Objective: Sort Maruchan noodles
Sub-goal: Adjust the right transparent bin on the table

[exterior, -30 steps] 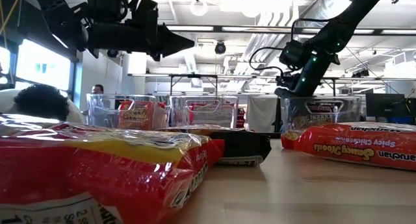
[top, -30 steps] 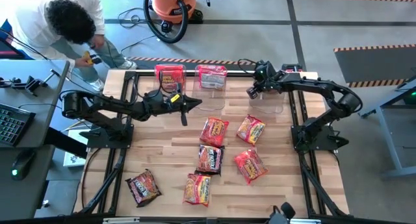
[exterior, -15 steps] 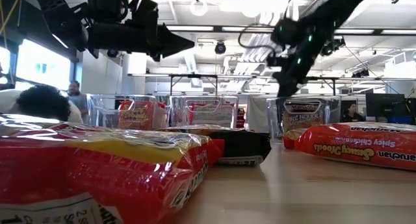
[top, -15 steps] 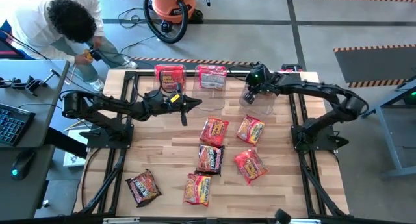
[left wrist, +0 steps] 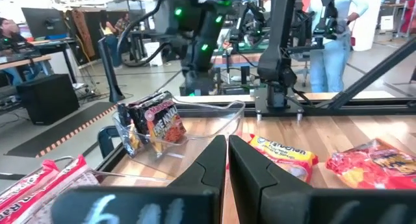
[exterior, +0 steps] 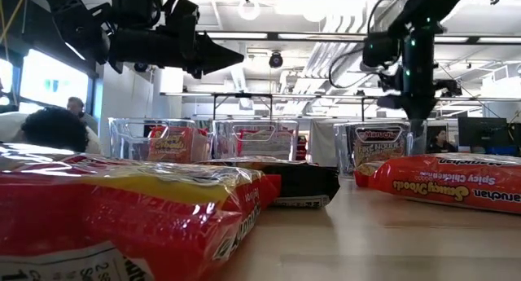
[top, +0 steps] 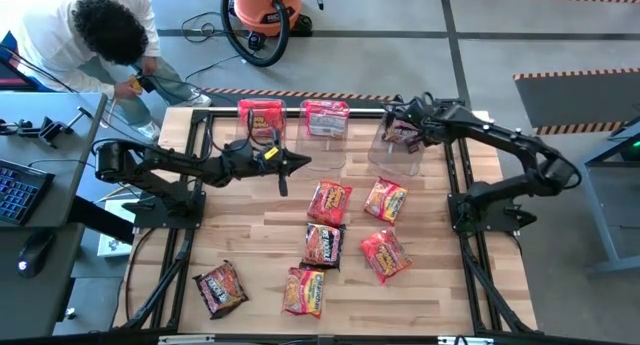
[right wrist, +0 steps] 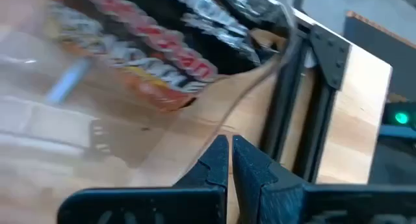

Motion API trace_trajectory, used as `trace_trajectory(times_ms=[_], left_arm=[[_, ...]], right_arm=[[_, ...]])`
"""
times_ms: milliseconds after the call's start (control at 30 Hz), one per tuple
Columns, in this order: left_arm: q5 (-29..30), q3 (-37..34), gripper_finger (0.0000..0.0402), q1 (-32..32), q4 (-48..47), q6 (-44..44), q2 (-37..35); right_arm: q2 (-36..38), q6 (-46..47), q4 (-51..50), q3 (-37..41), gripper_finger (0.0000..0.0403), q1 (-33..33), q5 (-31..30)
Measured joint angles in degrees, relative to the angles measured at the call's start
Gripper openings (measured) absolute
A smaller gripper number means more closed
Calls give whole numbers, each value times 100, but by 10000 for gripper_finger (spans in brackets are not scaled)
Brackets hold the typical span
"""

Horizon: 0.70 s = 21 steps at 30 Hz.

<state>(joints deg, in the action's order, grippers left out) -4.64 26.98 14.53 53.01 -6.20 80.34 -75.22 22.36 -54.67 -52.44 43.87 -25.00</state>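
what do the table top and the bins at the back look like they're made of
Table top: looks like light wood planks with a smooth finish; grain and board seams show.
Bins: apparently clear hard plastic, glossy; the noodle packets inside show through the walls.

Wooden table (top: 260, 240) (perhaps slatted): packets (top: 328, 201), bins (top: 325, 120).
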Motion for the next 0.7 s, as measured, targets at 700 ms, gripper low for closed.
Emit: trace_trajectory(times_ms=[700], left_arm=[[-4, 0, 10, 2, -37, -2, 0]], right_arm=[[-566, -963, 2277, 388, 0, 602, -50]])
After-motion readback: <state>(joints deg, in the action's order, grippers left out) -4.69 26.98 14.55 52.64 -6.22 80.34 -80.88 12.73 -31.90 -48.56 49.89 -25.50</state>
